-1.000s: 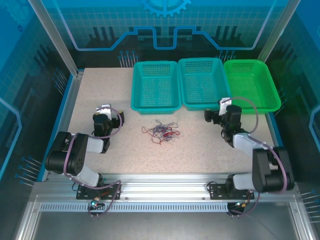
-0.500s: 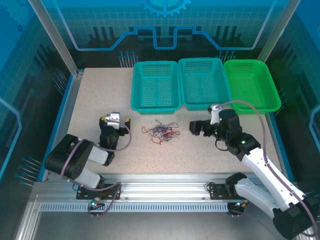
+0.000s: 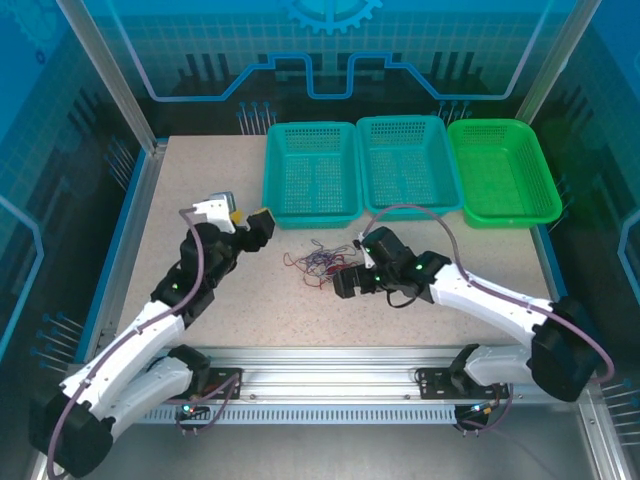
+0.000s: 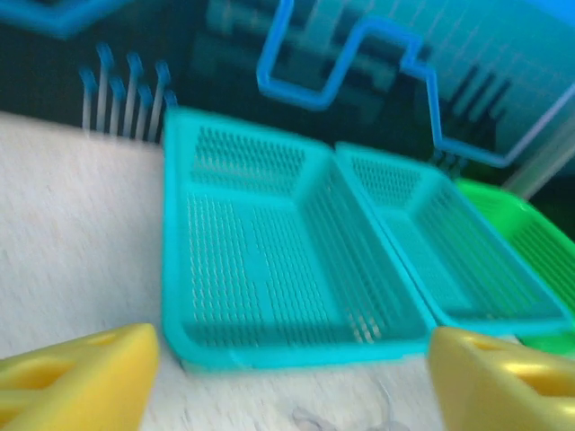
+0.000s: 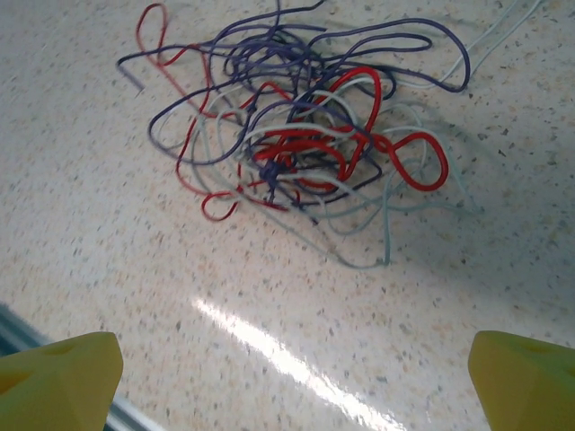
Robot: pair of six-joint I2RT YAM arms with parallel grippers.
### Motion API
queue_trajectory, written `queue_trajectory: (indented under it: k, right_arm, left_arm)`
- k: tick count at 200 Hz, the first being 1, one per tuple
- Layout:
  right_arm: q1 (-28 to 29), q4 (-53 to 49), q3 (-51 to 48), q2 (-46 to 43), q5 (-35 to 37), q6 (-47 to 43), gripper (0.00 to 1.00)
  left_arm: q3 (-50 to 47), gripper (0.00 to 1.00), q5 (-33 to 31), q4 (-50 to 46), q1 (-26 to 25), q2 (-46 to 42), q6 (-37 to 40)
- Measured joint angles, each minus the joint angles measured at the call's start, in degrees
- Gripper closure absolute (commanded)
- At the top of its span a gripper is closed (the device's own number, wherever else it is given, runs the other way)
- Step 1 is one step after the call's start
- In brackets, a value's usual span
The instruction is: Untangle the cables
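approach step, nothing gripped yet. right tool (image 5: 287, 382) jaws spread wide, nothing held; cables (image 5: 296, 144) tangled on worktop (image 5: 108, 260) just ahead of its tips. left tool (image 4: 292, 382) jaws apart too, nothing held, tangle between it and the right one. next: drop, pinch one outer loop, pull it clear.

Speckled, faintly glossy tabletop (image 5: 135, 296); perforated plastic baskets (image 3: 312, 175); thin smooth cables (image 5: 305, 144)

Swings right gripper (image 3: 340, 283) in from desk's right edge to just beside the cables (image 3: 322, 264). Extends left gripper (image 3: 245, 215) from near left edge toward far middle, close to left teal basket (image 3: 310, 218).
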Motion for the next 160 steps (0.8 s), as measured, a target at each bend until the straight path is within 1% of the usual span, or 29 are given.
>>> queue_trajectory:
  k: [18, 36, 51, 75, 99, 114, 129, 160]
  right_arm:
    - [0.0, 2.4, 0.4, 3.9, 0.2, 1.7, 0.00]
    - [0.2, 3.3, 1.4, 7.2, 0.3, 2.8, 0.00]
    - [0.5, 3.5, 2.5, 8.7, 0.7, 3.4, 0.00]
    - [0.8, 4.0, 4.1, 9.1, 0.8, 4.1, 0.00]
    - [0.9, 4.4, 5.4, 10.4, 1.6, 4.2, 0.00]
    - [1.2, 4.5, 6.3, 11.8, 1.8, 4.2, 0.00]
    - [1.8, 4.6, 7.1, 13.3, 2.4, 4.2, 0.00]
    - [3.3, 4.8, 7.7, 15.3, 4.8, 4.6, 0.00]
  left_arm:
    - [3.4, 0.37, 2.6, -9.9, -2.3, 4.9, -9.5]
    - [3.8, 0.41, 4.4, -15.0, -5.5, 9.7, -17.8]
    - [3.6, 0.41, 6.3, -16.0, -7.0, 13.2, -23.8]
    - [3.5, 0.40, 8.8, -14.1, -7.2, 18.9, -30.8]
    - [3.5, 0.40, 11.5, -10.2, -7.3, 24.3, -34.0]
    - [3.5, 0.42, 12.0, -8.4, -7.4, 26.8, -35.0]
    - [3.6, 0.48, 12.1, -6.9, -7.5, 29.0, -35.5]
    - [3.6, 0.65, 12.1, -0.9, -7.5, 34.2, -36.6]
